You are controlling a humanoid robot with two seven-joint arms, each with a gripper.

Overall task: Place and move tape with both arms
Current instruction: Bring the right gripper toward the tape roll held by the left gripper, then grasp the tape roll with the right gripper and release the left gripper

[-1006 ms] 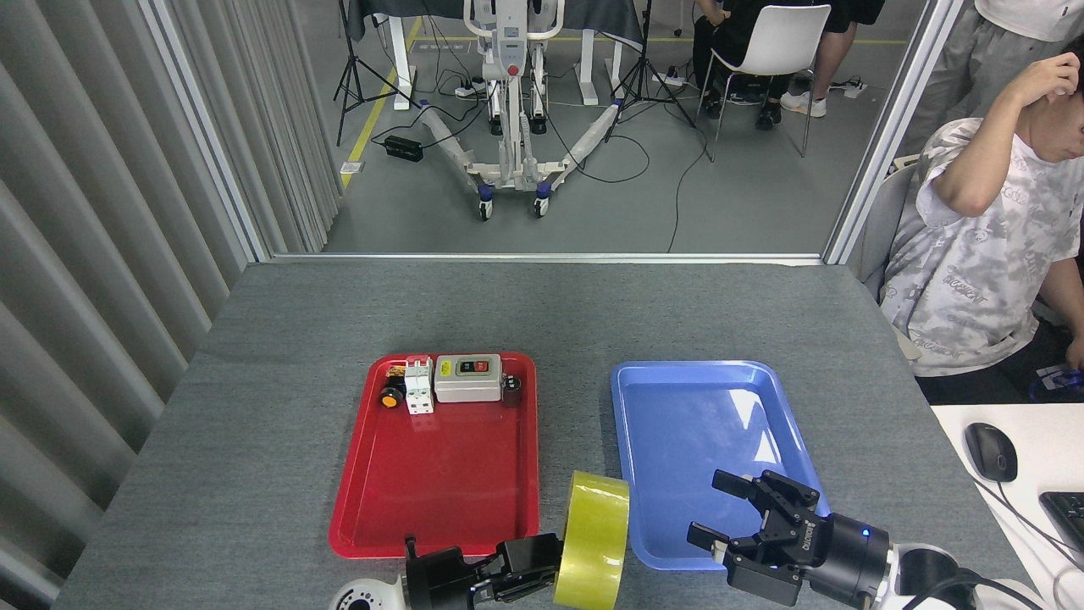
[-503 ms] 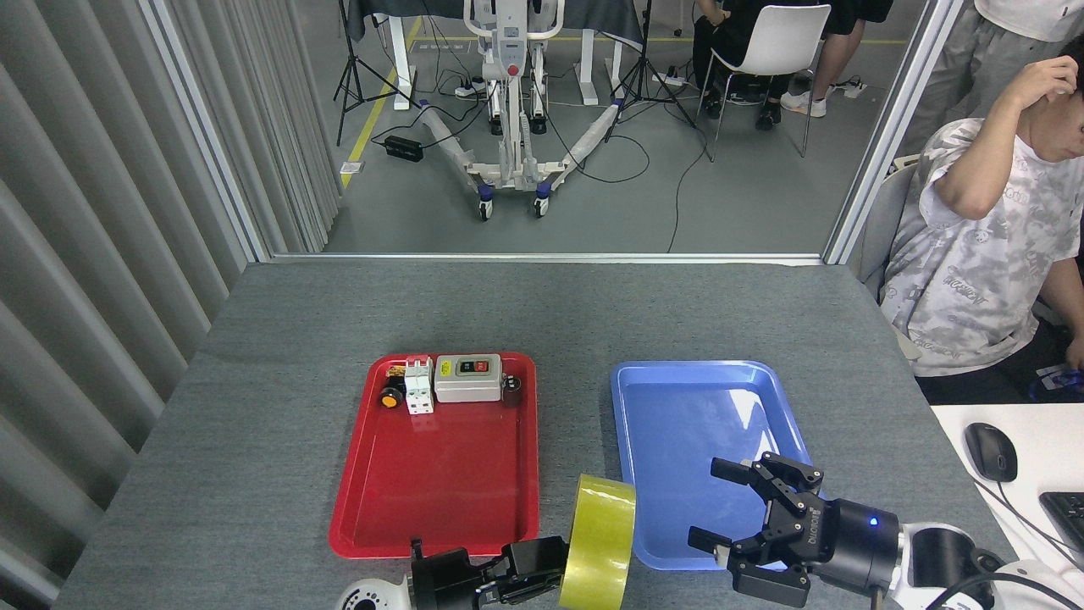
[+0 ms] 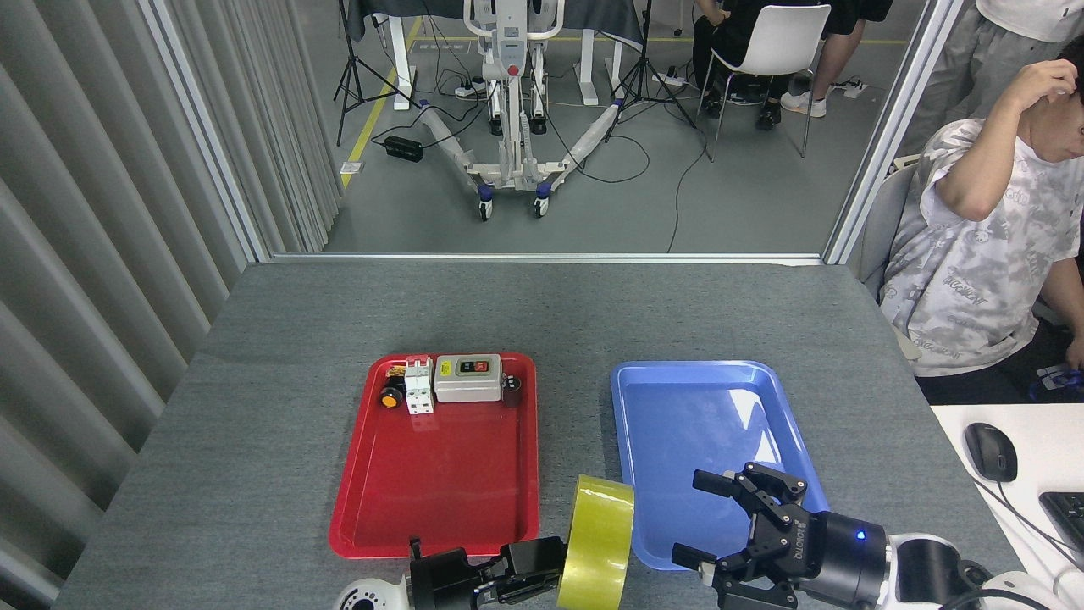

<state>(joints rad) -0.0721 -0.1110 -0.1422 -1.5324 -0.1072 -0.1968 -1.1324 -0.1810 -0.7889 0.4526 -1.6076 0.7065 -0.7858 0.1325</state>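
Handover stage: the left black two-fingered gripper (image 3: pixel 550 574) clamps the wide translucent yellow tape roll (image 3: pixel 596 542) upright between the trays; the right gripper (image 3: pixel 703 521) — jaws spread — risks knocking it loose.

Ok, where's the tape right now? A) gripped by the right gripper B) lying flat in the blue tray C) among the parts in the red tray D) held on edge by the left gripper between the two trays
D: the tape stands on edge, clamped by the left gripper in the gap between the red tray and the blue tray; the right gripper is open beside it.
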